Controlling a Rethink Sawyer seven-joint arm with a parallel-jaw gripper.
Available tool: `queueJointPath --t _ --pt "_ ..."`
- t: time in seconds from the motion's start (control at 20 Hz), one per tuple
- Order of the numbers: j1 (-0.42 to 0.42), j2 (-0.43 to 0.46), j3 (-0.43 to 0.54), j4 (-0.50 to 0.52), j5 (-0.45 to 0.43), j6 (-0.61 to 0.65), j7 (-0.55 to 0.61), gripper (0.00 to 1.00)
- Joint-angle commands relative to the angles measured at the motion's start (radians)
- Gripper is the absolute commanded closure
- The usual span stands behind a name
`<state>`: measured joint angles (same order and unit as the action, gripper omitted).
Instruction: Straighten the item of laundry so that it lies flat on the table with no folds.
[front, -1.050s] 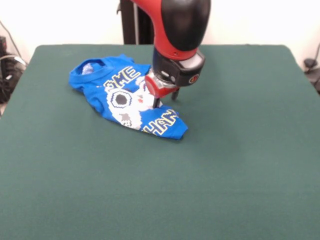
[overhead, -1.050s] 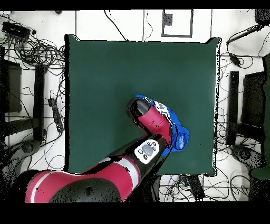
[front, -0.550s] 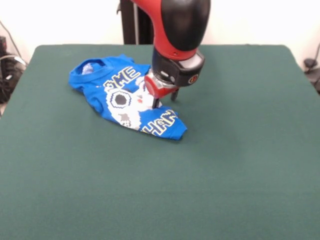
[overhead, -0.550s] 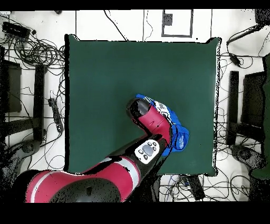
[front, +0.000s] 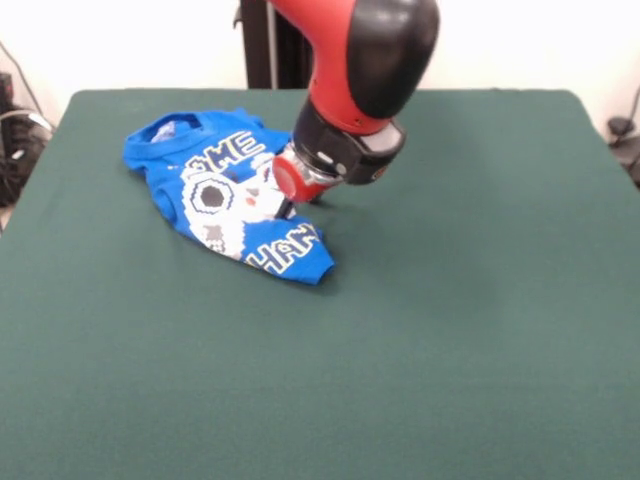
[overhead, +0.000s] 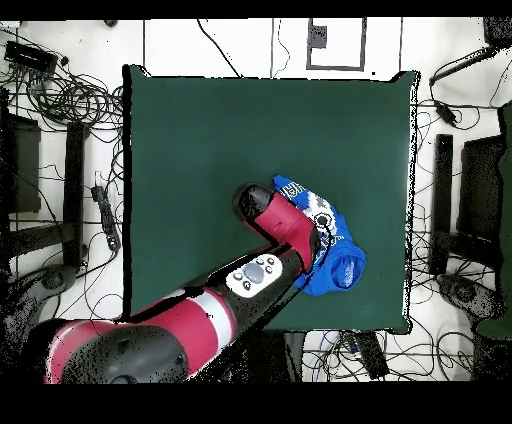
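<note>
Front view shows the blue T-shirt (front: 228, 205) lying crumpled on the green table (front: 450, 330), in the far left part of it, nearer the far edge than the near one and well short of the left edge. Its printed side faces up: white-grey pixel artwork in the middle and yellow-outlined letters above and below it. The cloth is bunched, with folds running across it and 1 lower corner pointing toward the near edge. The collar end lies toward the far left corner. The red and black arm comes down from above, and the gripper (front: 287, 208) sits right at the shirt's right-hand edge, its tip down against the cloth beside the print. Its fingers are spread, not pinching the fabric. Overhead, the arm (overhead: 255, 275) covers part of the shirt (overhead: 325, 245), which lies close to one side edge of the table (overhead: 200, 150).
</note>
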<state>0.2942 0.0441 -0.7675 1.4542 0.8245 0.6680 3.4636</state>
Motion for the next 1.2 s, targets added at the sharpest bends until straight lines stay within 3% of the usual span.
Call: queueJointPath --t 0.05,0.65,0.85,1.0,1.2 --pt "0.011 0.224 -0.06 -0.073 -0.026 -0.13 0.26 0.0" --pt "0.021 0.338 -0.134 -0.152 0.024 -0.151 0.291 0.0" --pt "-0.007 0.332 -0.111 -0.132 -0.005 -0.251 0.175 0.0" --pt "-0.05 0.279 -0.037 -0.088 -0.078 -0.382 0.006 0.0" --pt "-0.092 0.227 0.031 -0.049 -0.149 -0.48 -0.088 0.0"
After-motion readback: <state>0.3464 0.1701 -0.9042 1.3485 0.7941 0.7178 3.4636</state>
